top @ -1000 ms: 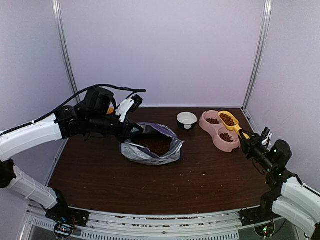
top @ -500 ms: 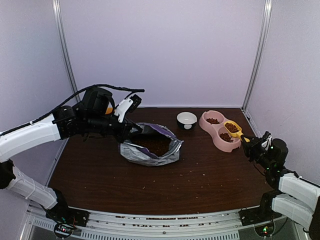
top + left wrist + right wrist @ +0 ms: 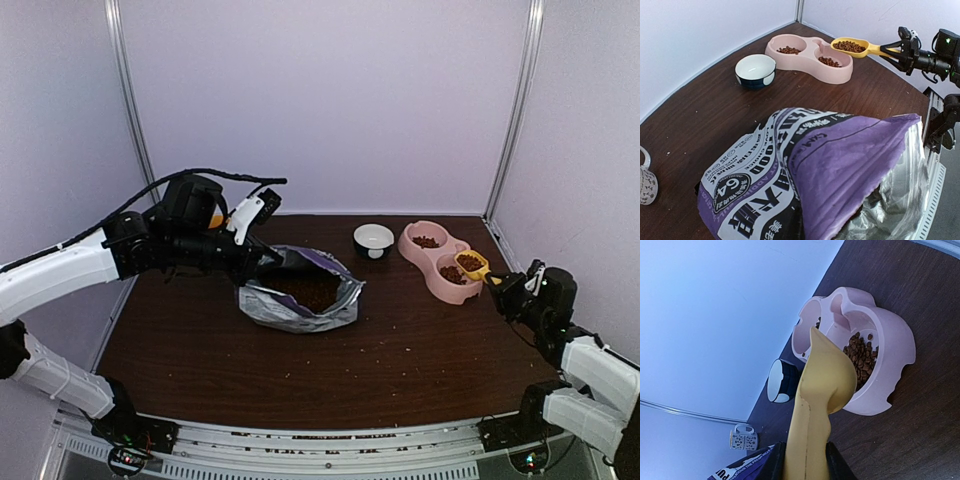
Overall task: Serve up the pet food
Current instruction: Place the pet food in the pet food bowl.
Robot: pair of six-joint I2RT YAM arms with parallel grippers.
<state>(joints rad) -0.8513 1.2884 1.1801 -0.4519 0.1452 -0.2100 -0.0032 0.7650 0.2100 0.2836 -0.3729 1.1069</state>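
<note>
The dark wooden counter (image 3: 200, 340) carried everything. Near its middle stood the largest thing, a purple and silver bag (image 3: 300, 295), open at the top and slumped low. The left gripper (image 3: 273, 262) was pressed together on the far left part of the bag's rim and held that edge up; in the left wrist view the purple side of the bag filled the lower part of the picture and the fingers themselves were hidden. At the far right of the counter lay the pink double bowl (image 3: 437, 288), and just to its left stood a small round bowl (image 3: 373, 240), white inside and dark outside. The right gripper (image 3: 505, 285) was pinching the handle of a yellow scoop (image 3: 472, 264), which was held level above the right edge of the double bowl's nearer compartment. The pet food (image 3: 316, 290) was in four places: a brown heap inside the open bag, some pellets in each compartment of the double bowl, and a full load in the scoop. A few loose pellets were scattered on the counter.
</note>
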